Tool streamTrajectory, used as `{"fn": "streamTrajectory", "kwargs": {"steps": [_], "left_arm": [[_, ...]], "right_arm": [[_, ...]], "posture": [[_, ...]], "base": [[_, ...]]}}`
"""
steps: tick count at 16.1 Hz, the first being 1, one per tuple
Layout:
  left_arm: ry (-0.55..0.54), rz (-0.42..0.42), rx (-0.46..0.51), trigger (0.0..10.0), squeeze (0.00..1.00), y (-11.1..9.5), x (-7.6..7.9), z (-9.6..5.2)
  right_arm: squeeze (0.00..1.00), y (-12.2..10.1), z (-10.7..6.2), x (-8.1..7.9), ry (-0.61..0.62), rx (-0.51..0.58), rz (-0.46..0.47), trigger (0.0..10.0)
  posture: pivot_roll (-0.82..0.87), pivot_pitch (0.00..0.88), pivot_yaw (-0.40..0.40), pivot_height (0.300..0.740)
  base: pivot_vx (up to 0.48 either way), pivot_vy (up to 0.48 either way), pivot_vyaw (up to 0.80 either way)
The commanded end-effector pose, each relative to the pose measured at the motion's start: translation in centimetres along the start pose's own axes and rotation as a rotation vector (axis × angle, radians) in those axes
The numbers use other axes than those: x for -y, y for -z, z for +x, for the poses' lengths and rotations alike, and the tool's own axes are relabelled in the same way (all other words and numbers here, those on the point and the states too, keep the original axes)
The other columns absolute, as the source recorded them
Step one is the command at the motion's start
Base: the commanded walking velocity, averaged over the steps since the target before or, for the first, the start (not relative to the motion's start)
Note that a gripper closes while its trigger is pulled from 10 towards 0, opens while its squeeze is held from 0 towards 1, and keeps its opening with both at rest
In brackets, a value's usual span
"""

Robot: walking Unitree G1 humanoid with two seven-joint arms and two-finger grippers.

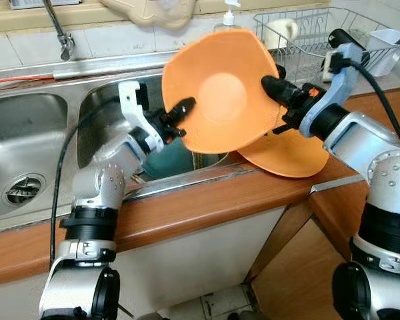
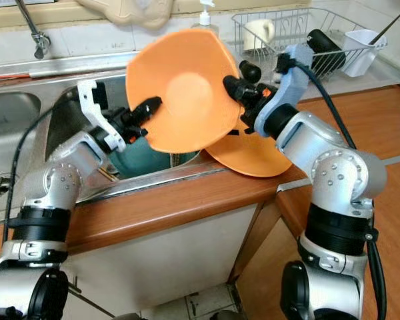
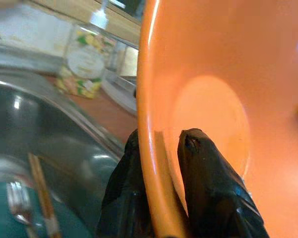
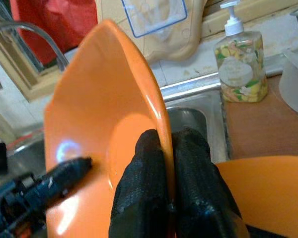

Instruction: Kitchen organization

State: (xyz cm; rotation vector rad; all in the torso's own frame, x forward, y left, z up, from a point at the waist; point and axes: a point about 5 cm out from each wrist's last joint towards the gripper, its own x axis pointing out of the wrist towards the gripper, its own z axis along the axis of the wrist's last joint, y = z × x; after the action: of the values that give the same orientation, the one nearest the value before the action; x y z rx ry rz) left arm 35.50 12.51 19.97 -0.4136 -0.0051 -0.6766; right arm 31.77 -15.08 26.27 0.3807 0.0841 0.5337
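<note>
Both silver arms reach forward, bent at the elbow, wrists angled inward toward each other. The left tool [image 1: 181,115] pinches the orange plate's [image 1: 220,80] rim between closed fingers. The right tool [image 1: 272,85] clamps the opposite edge likewise.

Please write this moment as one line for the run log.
left claw: shut on orange plate | right claw: shut on orange plate, opposite rim | plate: tilted, above sink | second orange plate: on counter

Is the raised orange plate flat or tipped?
Tipped: orange plate stands on edge, left end effector and right end effector clamping opposite rims.
</note>
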Motion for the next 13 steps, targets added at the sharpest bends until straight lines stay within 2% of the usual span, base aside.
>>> {"fn": "streamTrajectory", "kwargs": {"steps": [1, 4, 6, 7, 13], "left_arm": [[-0.034, 0.072, -0.062, 0.0, 0.00, 0.5, -0.1, 0.3], [-0.075, 0.068, -0.053, 0.0, 0.00, 0.5, -0.3, 0.5], [-0.082, 0.050, -0.027, 0.0, 0.00, 0.2, -0.3, 0.6], [-0.087, 0.021, -0.001, 0.0, 0.00, -0.2, -0.3, 0.6], [-0.033, -0.116, 0.203, 0.0, 0.00, -3.5, 0.2, 0.4]], "right_arm": [[0.00, -1.4, -0.4, -0.8, -0.027, 0.078, -0.055, 10.0], [0.00, -1.3, -0.3, -0.9, -0.022, 0.101, -0.108, 10.0], [0.00, -1.2, -0.2, -0.9, -0.027, 0.107, -0.101, 10.0], [1.00, -1.2, -0.2, -0.7, -0.021, 0.117, -0.093, 10.0], [1.00, -1.8, -0.2, -0.6, -0.038, 0.189, -0.044, 10.0]], "posture": [[-0.16, 0.000, 0.045, 0.740], [-0.16, 0.000, 0.047, 0.740], [-0.16, 0.000, 0.046, 0.740], [-0.16, 0.000, 0.045, 0.740], [-0.15, 0.000, 0.033, 0.740]], "base": [[0.000, 0.000, 0.00], [0.000, 0.000, 0.00], [0.000, 0.000, 0.00], [0.000, 0.000, 0.00], [0.000, 0.000, 0.00]]}}
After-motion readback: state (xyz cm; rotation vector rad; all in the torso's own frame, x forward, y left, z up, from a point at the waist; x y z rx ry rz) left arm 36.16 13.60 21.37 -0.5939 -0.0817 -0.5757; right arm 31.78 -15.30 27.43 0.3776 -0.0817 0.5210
